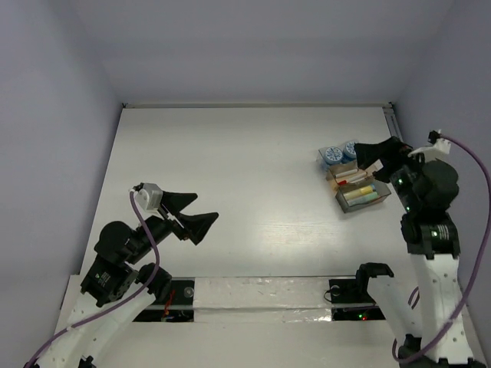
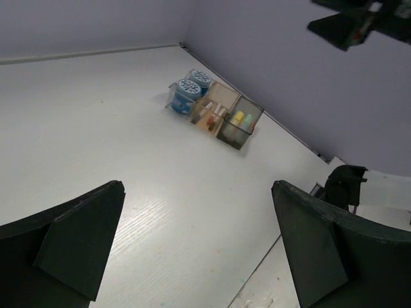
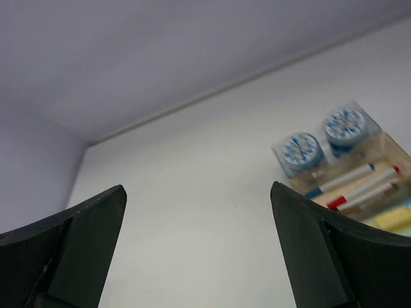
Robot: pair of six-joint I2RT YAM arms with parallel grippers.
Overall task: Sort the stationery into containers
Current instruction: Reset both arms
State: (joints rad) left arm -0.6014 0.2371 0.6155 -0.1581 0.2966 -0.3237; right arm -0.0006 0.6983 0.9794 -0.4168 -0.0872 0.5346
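Observation:
The containers sit grouped at the right of the table. A clear tray (image 1: 325, 158) holds two round blue-and-white pots (image 1: 333, 155). Beside it a tan tray (image 1: 343, 176) holds pens with blue and red tips (image 3: 350, 179). A grey tray (image 1: 360, 195) holds short yellow and light-blue stubs (image 2: 238, 117). The pots also show in the left wrist view (image 2: 188, 87) and the right wrist view (image 3: 302, 149). My right gripper (image 1: 360, 157) is open and empty, hovering near the trays. My left gripper (image 1: 205, 207) is open and empty, above bare table at the left.
White table with purple-grey walls on the left, back and right. A taped strip (image 1: 261, 295) runs along the near edge between the arm bases. The right arm's base (image 1: 374, 274) stands at the near right. The trays lie close to the right wall.

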